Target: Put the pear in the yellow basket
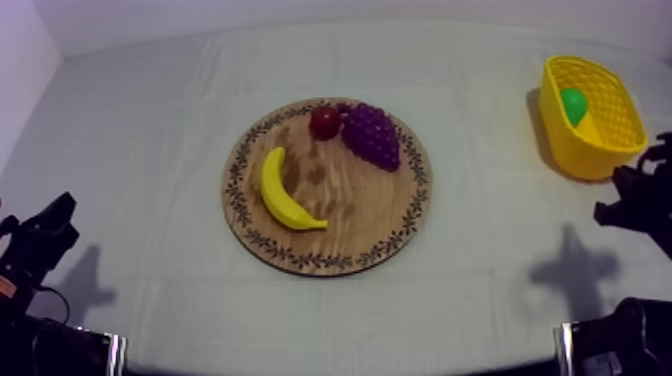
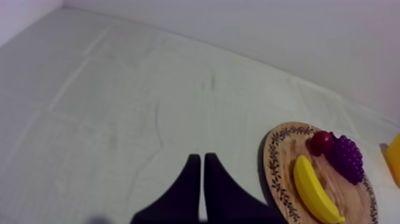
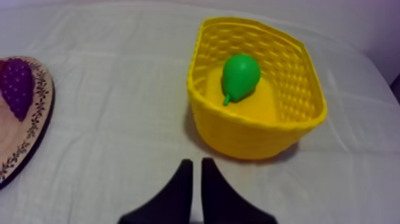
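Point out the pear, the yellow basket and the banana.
pear (image 3: 240, 74), right wrist view, on its green body.
yellow basket (image 3: 250, 137), right wrist view, on its near outer wall.
banana (image 1: 277, 192), top view, on its middle.

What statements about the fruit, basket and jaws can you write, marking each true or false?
1. The pear lies in the yellow basket. True.
2. The banana lies in the basket. False: it lies on the wooden board.
3. The right jaws are shut on the pear. False: they are shut on nothing, outside the basket.
4. The bunch of grapes lies on the board beside the small red fruit. True.
5. The left jaws are shut on nothing. True.
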`<action>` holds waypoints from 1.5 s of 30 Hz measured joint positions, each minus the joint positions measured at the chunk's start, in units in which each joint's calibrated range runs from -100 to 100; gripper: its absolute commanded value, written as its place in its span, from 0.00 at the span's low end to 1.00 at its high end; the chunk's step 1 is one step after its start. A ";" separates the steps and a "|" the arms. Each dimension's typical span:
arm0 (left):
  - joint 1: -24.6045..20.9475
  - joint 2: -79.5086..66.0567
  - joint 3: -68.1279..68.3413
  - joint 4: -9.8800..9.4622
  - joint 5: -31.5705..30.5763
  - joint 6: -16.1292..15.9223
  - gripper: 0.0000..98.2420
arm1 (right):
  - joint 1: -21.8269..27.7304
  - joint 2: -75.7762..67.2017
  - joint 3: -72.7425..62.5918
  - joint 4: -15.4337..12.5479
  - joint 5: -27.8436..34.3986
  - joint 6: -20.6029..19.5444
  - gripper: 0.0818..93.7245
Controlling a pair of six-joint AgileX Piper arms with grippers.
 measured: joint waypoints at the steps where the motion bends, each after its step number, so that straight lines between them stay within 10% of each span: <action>1: 0.00 0.00 0.00 0.00 0.00 0.03 0.00 | -0.36 -1.82 0.80 0.42 0.85 -0.71 0.05; 15: 0.00 0.00 0.00 0.00 0.00 0.01 0.00 | -4.69 -16.47 3.94 6.01 10.82 -5.75 0.21; 25: 0.00 0.00 0.00 0.00 0.00 -0.01 0.00 | -5.17 -16.47 4.99 6.06 7.56 -5.25 0.03; 45: 0.00 0.00 0.00 0.00 0.00 0.02 0.00 | -5.17 -16.47 5.03 6.06 7.30 -5.28 0.00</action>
